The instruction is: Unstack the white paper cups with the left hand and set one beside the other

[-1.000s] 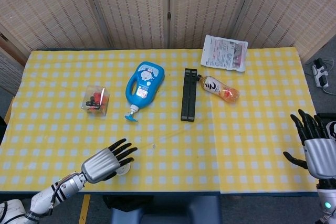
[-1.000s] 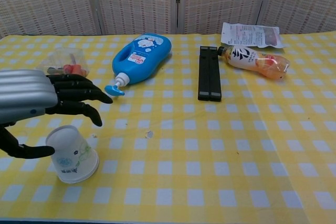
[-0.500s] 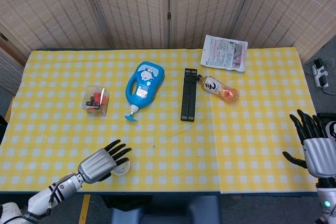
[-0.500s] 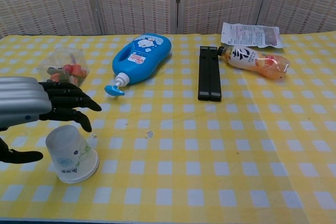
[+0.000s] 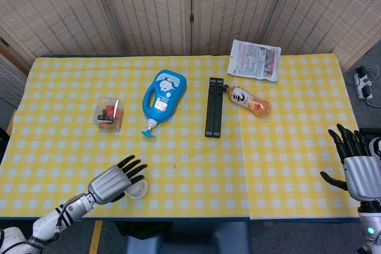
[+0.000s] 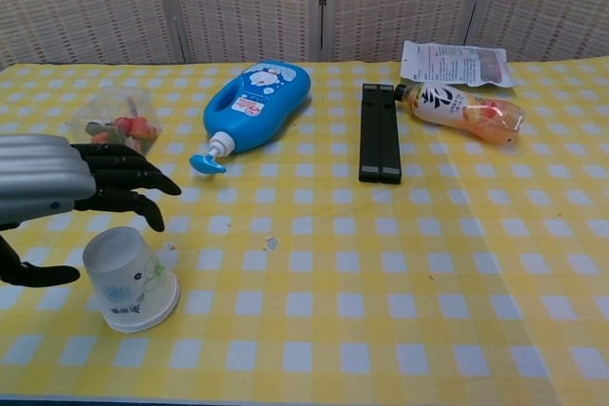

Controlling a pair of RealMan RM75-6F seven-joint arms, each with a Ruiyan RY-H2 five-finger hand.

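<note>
The white paper cups (image 6: 127,278) stand mouth-down as one stack near the table's front left edge, seen as a white rim (image 5: 138,190) in the head view. My left hand (image 6: 67,189) hovers just above and to the left of the stack, fingers spread and holding nothing, and also shows over the cups as the left hand (image 5: 112,181) in the head view. My right hand (image 5: 359,166) hangs open off the table's right edge, far from the cups. It is absent from the chest view.
A blue pump bottle (image 5: 164,96) lies at centre left, a black bar (image 5: 214,115) beside it. An orange drink bottle (image 5: 250,100) and a white packet (image 5: 255,59) lie at the back right. A clear box of small items (image 5: 109,114) sits left.
My left hand has moved to the left and sunk lower, uncovering more of the cup stack. The cups and right hand stay put.
</note>
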